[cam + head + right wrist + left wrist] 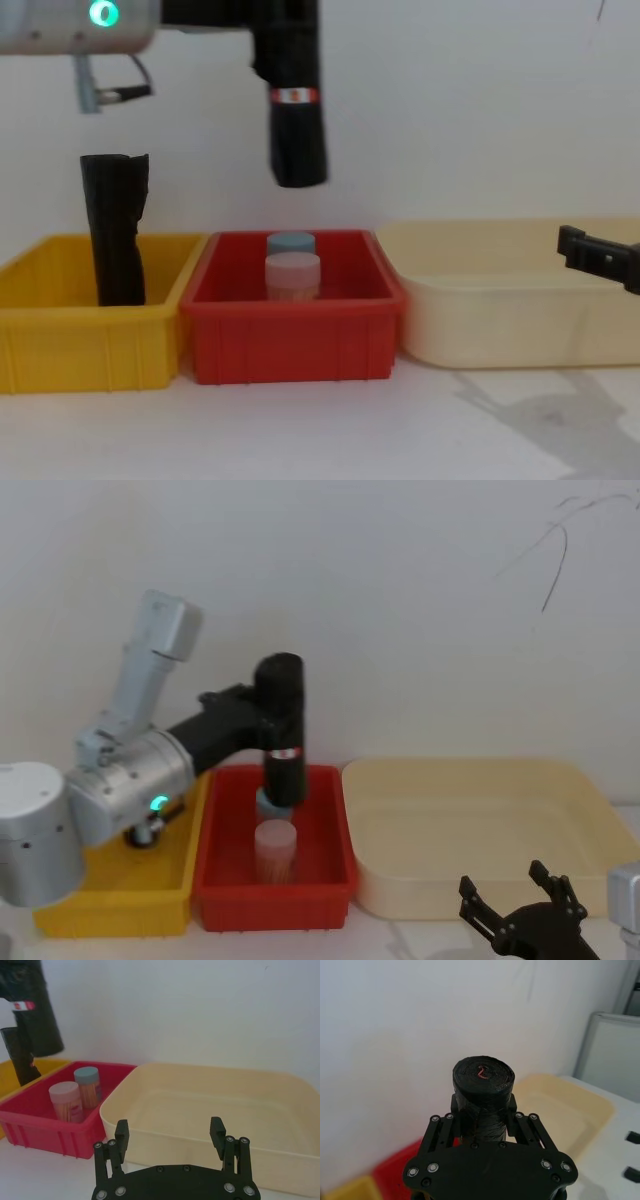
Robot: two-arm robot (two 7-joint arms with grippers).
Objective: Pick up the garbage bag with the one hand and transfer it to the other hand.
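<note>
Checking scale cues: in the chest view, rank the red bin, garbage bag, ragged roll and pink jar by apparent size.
1. Red bin
2. garbage bag and ragged roll, too alike to rank, the roll partly hidden in the yellow bin
3. pink jar, smallest

On the tabletop (320, 430) the middle bin (295, 345) has the left bin (85, 345) at 9 o'clock, a roll (115, 230) standing in it, and the tub (500, 320) at 3 o'clock. In the middle bin the rear jar (290, 243) stands at 12 o'clock of the front jar (292, 277), the garbage bag (296, 110) above both.
</note>
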